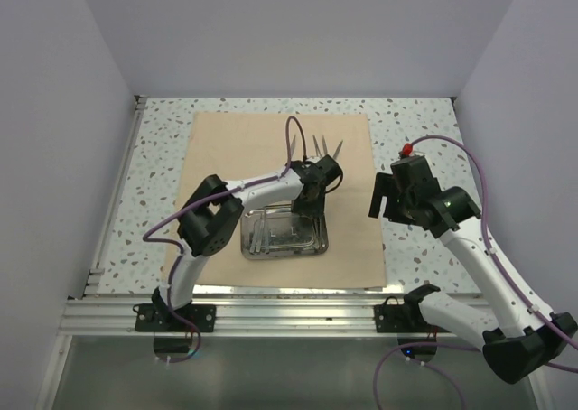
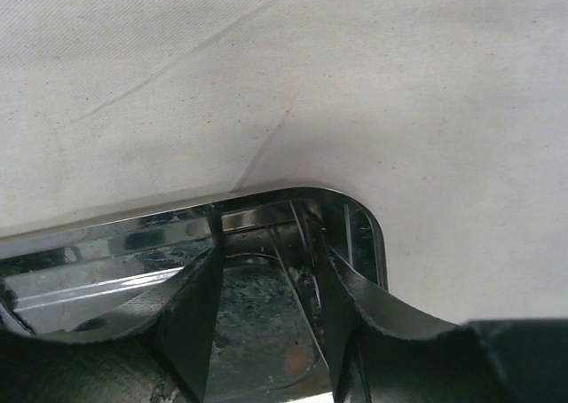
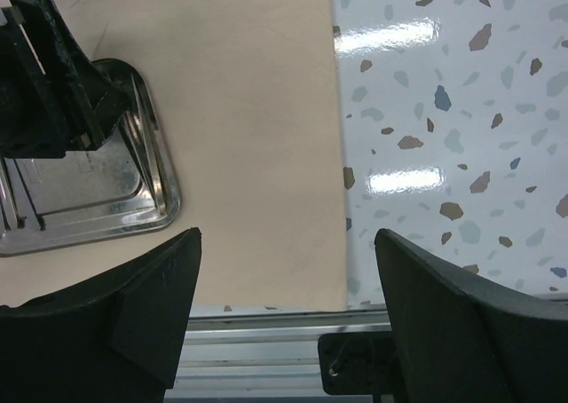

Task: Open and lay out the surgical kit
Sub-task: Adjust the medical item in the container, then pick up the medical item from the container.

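Note:
The tan cloth wrap (image 1: 271, 148) lies spread flat on the table. The steel tray (image 1: 312, 246) sits on its near half, and slim metal instruments (image 1: 265, 234) lie inside. Four slim instruments (image 1: 320, 144) lie on the cloth beyond the tray. My left gripper (image 1: 310, 200) reaches down into the tray's far right corner. In the left wrist view it (image 2: 269, 243) is open inside the tray (image 2: 373, 234), with a thin instrument (image 2: 297, 279) between the fingers, close to the right one. My right gripper (image 1: 381, 198) hangs open and empty over the cloth's right edge (image 3: 333, 154).
The speckled table (image 1: 415, 130) shows around the cloth. An aluminium rail (image 1: 289, 306) runs along the near edge. White walls enclose the left, back and right. The right wrist view shows the tray (image 3: 164, 203) and the left gripper (image 3: 53, 83) at its left.

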Available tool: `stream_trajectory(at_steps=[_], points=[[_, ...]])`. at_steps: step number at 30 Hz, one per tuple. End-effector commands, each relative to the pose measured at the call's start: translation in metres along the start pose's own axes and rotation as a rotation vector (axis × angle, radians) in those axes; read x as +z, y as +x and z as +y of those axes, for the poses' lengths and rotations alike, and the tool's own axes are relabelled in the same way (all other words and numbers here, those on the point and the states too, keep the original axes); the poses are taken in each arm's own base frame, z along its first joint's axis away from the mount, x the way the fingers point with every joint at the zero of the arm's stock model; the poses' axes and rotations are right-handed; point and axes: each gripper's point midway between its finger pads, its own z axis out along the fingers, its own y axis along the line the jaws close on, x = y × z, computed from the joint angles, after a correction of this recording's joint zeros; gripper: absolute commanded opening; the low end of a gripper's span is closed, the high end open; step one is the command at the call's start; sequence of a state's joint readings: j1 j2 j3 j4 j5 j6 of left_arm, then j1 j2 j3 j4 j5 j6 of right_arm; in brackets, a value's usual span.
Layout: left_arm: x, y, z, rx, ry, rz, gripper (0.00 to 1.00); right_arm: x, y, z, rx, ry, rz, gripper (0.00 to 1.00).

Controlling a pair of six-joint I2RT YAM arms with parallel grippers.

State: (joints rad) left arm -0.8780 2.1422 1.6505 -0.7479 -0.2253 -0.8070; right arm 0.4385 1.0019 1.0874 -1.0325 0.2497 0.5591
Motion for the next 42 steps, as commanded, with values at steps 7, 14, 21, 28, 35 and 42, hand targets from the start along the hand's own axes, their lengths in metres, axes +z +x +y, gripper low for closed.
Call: stream_trajectory(at_steps=[7,14,21,28,35,42], points=[[0.005,0.01,0.014,-0.007,-0.098,0.037,0.3,0.001,-0.003,-0.007,-0.033,0.027,-0.027,0.83],[0.011,0.016,0.012,-0.004,-0.091,0.068,0.0,-0.001,-0.003,-0.009,-0.047,0.03,-0.034,0.83],[-0.024,-0.008,0.01,-0.019,-0.093,0.003,0.0,-0.002,-0.002,-0.007,-0.051,0.013,-0.034,0.83],[-0.068,-0.032,0.015,-0.034,-0.08,-0.087,0.66,-0.002,0.003,-0.007,-0.045,0.003,-0.026,0.83],[-0.062,-0.012,0.03,-0.024,-0.116,-0.045,0.67,-0.004,0.005,-0.007,-0.038,-0.008,-0.024,0.82],[-0.054,0.002,0.038,-0.019,-0.151,-0.025,0.61,-0.007,0.009,-0.011,-0.035,0.002,-0.024,0.82]])
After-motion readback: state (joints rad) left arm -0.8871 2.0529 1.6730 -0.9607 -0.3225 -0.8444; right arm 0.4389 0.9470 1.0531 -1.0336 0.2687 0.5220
